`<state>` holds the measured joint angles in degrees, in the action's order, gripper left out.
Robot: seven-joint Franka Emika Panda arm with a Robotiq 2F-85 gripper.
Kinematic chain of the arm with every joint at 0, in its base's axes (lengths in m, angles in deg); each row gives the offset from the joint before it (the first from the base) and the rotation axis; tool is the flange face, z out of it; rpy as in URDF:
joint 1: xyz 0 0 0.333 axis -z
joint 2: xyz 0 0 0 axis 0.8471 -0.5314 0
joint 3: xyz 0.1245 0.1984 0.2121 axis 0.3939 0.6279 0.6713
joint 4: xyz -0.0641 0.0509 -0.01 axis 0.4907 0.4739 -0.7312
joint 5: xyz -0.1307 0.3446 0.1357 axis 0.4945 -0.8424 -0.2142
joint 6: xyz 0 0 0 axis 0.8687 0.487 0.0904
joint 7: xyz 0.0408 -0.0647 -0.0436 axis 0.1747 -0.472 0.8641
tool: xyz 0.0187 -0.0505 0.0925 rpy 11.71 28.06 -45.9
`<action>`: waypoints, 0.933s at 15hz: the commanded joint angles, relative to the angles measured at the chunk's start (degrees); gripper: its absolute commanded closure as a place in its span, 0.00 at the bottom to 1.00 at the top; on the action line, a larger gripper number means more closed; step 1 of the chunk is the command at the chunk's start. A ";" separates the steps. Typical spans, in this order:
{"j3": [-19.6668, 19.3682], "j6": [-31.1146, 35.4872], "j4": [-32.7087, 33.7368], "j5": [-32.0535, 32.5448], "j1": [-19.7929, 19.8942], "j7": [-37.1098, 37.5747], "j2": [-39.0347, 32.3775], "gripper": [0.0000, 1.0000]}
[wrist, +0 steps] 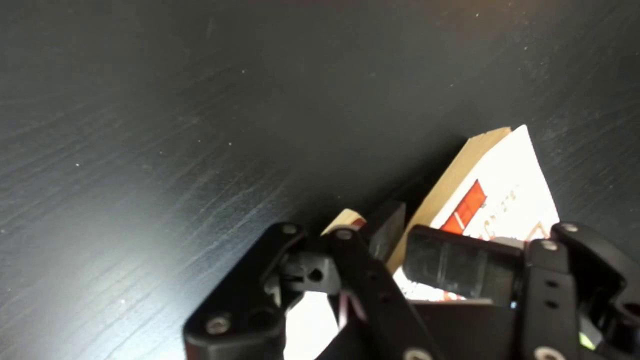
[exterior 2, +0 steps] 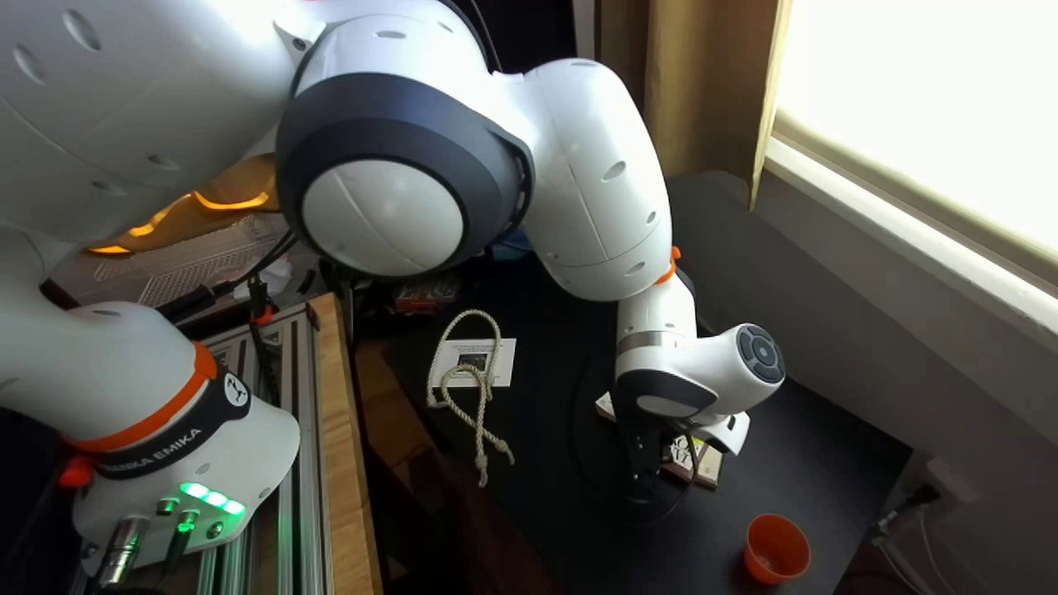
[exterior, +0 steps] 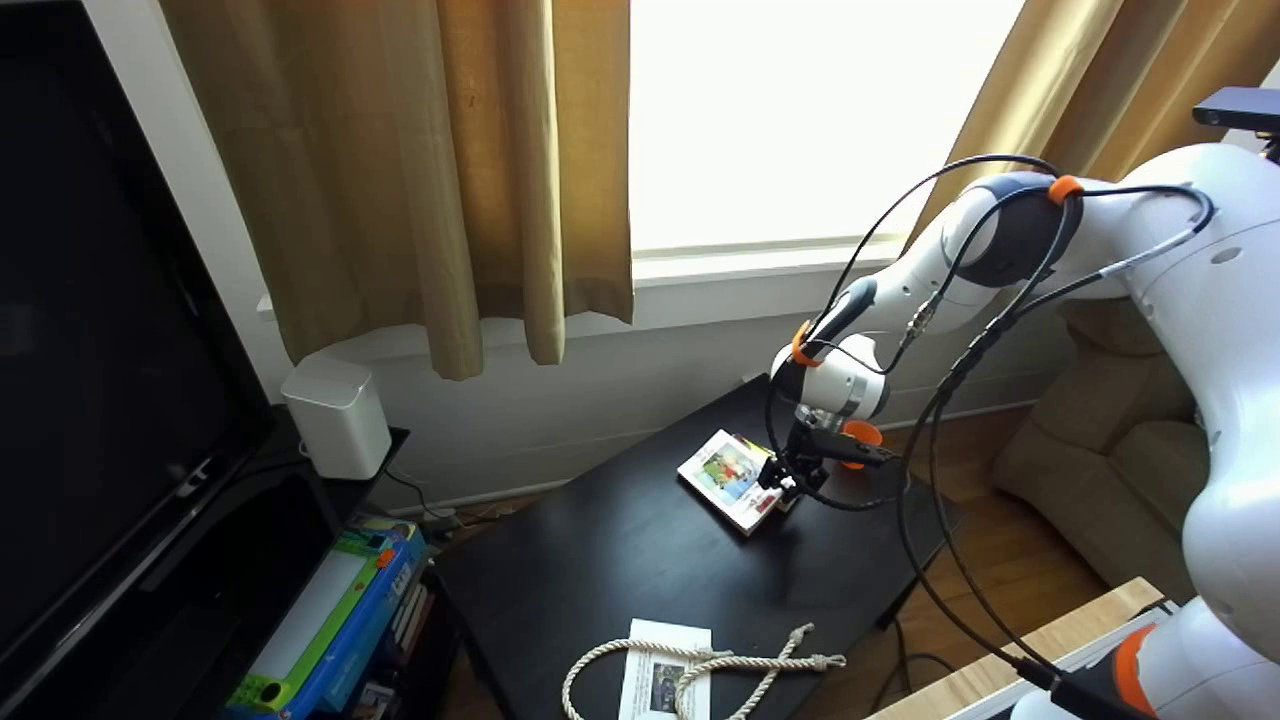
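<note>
Pointing down at the worktop [wrist: 225,125], the hand [wrist: 415,242] has its 2 pads [wrist: 462,272] at the edge of a white-covered book [wrist: 507,200]; I cannot tell whether they grip it. Nearby, an orange cup [exterior 2: 777,547] stands upright, its inside visible.

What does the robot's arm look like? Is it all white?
Not all! The arm is mostly smooth and white, with dark grey bands. Orange straps hold black cables along it. The base has an orange ring, green lights and the lettering EMIKA. The jaws are black, with silvery screws.
</note>
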<state>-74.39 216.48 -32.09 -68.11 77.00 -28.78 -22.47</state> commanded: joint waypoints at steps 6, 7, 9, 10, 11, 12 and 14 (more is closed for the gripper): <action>-1.73 -3.77 -2.09 5.74 -6.83 3.06 1.44 1.00; -1.76 -4.27 -2.10 6.25 -7.38 2.97 1.36 1.00; -1.84 -4.57 -2.33 7.12 -8.16 2.76 1.69 1.00; -1.78 -4.24 -2.75 7.21 -8.25 2.72 2.35 1.00; -1.66 -3.40 -3.53 7.24 -8.05 2.34 3.41 1.00; -1.60 -2.99 -3.90 7.31 -7.99 2.15 4.16 0.94; -1.39 -0.72 -4.57 7.28 -7.67 1.63 5.72 0.69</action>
<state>-75.51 213.15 -33.36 -62.16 69.13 -27.28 -20.27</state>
